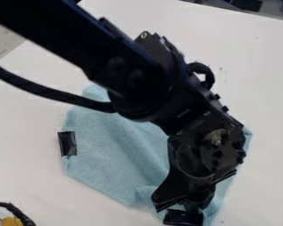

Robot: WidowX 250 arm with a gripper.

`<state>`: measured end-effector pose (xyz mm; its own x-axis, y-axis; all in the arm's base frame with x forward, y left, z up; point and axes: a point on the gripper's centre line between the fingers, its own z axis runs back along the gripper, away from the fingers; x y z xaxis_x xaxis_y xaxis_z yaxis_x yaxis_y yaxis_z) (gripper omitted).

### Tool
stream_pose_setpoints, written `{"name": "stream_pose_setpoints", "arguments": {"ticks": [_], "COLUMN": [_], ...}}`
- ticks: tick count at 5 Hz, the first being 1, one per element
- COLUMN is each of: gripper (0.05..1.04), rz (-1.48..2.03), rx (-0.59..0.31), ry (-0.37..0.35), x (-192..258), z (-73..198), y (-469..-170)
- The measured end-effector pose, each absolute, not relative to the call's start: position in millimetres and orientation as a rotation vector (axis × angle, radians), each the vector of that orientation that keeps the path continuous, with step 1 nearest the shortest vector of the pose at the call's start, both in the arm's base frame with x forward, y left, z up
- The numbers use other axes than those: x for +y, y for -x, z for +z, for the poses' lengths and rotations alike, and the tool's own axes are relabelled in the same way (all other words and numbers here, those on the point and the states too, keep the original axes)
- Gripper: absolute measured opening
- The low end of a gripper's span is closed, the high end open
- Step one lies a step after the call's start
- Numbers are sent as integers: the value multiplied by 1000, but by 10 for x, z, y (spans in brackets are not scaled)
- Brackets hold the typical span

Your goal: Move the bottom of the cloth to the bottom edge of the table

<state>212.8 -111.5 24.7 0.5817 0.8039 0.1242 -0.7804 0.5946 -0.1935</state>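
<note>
White bench [25, 150] carries the blue cloth [108, 150], which lies wrinkled from middle to near side. Over its near right part is the tool [184, 204]; one cannot tell how open it is, or if it holds something.

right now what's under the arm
The blue cloth shows on both sides of the arm and gripper, with a black patch by the gripper's lower end. Any folds or objects the arm covers cannot be seen.

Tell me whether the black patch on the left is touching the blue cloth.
Touching. The camera view shows the black patch lapping over the left edge of the blue cloth, no gap between them.
</note>
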Motion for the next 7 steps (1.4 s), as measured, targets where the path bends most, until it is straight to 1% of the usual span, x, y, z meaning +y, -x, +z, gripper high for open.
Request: {"name": "stream_pose_setpoints", "arguments": {"ticks": [1, 2, 3, 4, 5, 6, 7], "gripper": [499, 807, 1005, 1003, 999, 999, 1000], "rz": [915, 912, 858, 710, 464, 299, 226], "rx": [-205, -201, -197, -187, -158, -110, -82], "ry": [129, 142, 120, 39, -44, -86, -86], "x": [-1126, -1095, -1011, -749, -298, 26, 113], "z": [250, 310, 435, 618, 829, 889, 843], "y": [-2134, -2142, -2152, -2260, -2533, -2708, -2750]}}
